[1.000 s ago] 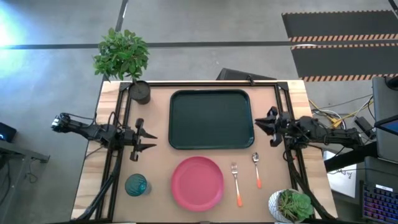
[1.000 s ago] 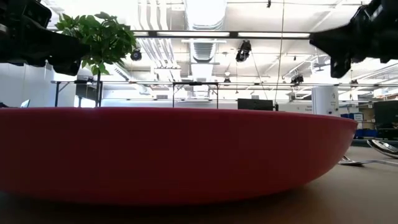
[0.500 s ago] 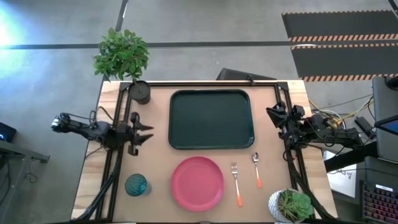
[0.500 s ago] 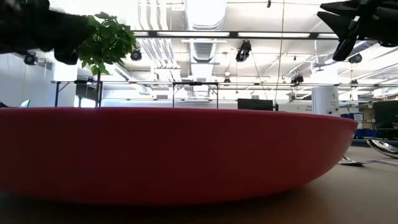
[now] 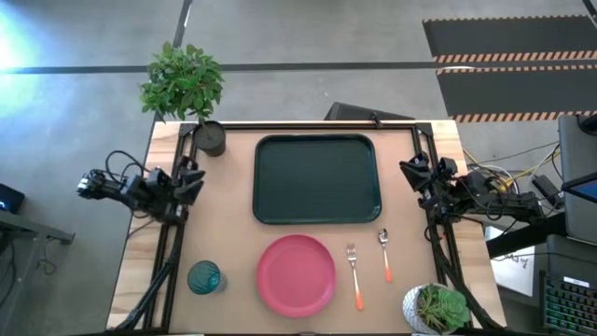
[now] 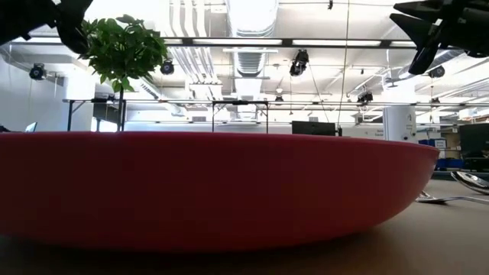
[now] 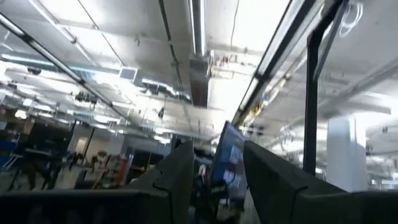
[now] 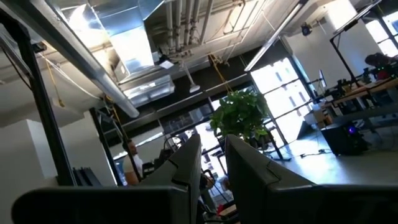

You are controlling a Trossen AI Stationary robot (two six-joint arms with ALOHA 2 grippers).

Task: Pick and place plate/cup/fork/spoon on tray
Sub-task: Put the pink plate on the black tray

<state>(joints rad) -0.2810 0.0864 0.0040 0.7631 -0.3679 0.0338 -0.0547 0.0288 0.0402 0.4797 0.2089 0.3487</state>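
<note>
Left to right across the high view. The left gripper (image 5: 189, 179) is raised at the table's left edge, tilted upward; its wrist view shows two dark fingers (image 7: 180, 171) with a narrow gap and nothing between them. Below it, near the front-left corner, stands the small translucent teal-green tumbler, the cup (image 5: 204, 277). At centre lies the large dark green rectangular tray (image 5: 317, 178) with a raised rim, nothing on it. In front of the tray rests the round bright pink plastic plate (image 5: 296, 274). To its right lie the slim silver fork with orange handle (image 5: 354, 276) and, just beside it, the shorter silver spoon with orange handle (image 5: 385, 254), both off the tray. The right gripper (image 5: 417, 174) is raised at the table's right edge, fingers nearly together and holding nothing.

No item appears placed yet. A sound first pick would probably lower one gripper squarely over its nearest item, fingers spread wider than the item before closing.
</note>
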